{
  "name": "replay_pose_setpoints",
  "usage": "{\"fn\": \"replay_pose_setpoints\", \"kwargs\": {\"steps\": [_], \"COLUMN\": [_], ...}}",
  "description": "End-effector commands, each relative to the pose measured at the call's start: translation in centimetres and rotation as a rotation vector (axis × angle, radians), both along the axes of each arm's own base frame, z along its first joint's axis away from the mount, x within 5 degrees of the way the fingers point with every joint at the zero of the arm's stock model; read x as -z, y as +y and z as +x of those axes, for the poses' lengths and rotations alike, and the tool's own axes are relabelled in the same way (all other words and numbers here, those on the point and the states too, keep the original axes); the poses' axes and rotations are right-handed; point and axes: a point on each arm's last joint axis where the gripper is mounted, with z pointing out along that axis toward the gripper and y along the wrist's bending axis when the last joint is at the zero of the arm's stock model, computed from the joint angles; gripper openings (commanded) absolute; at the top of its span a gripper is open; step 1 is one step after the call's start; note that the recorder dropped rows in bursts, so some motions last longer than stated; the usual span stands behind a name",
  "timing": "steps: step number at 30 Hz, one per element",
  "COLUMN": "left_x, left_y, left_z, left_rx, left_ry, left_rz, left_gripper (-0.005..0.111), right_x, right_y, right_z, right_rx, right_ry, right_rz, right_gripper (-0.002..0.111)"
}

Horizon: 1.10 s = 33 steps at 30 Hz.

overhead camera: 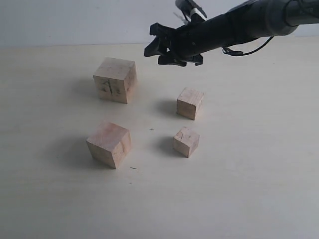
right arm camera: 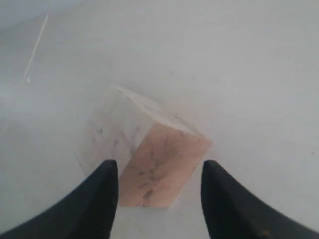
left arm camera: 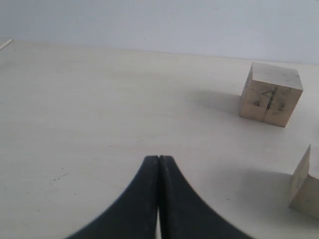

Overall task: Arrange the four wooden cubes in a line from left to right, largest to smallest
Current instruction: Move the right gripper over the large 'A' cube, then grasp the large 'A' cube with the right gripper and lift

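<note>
4 wooden cubes [overhead camera: 109, 144] sit apart on the table [overhead camera: 239, 189], all below the right gripper [overhead camera: 154, 52]. The largest cube [overhead camera: 115, 79], with dark scribbles I cannot read, lies nearest its tips. That gripper hangs in the air on a near-level arm, jaws spread and empty, while the left gripper [left arm camera: 158, 169] is pressed closed.

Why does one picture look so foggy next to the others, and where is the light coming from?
Right wrist view: hazy and washed out, the cube pale and soft-edged. Left wrist view: crisp, the marked cube sharp. Exterior view: soft shadows fall to the left of each cube, so the light likely comes from the right.
</note>
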Motion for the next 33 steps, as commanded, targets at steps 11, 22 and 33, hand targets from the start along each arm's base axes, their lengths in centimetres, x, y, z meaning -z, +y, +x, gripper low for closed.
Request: {"fn": "replay_pose_setpoints", "kwargs": {"steps": [11,22,33], "left_x": [0.0,0.0,0.0], "left_y": [0.0,0.0,0.0], "left_z": [0.0,0.0,0.0], "left_rx": [0.004,0.004,0.004], "left_ry": [-0.013,-0.013,-0.013], "left_rz": [0.004,0.004,0.004], "left_gripper": [0.0,0.0,0.0], "right_x": [1.5,1.2,3.5], "right_y": [4.5,5.5,7.6], "right_z": [-4.1,-2.6,-1.3], "right_rx": [-0.601,-0.486,-0.499], "right_ry": [-0.507,-0.659,-0.631], "right_rz": [-0.307,-0.38,-0.319], "right_gripper": [0.099,0.103,0.103]}}
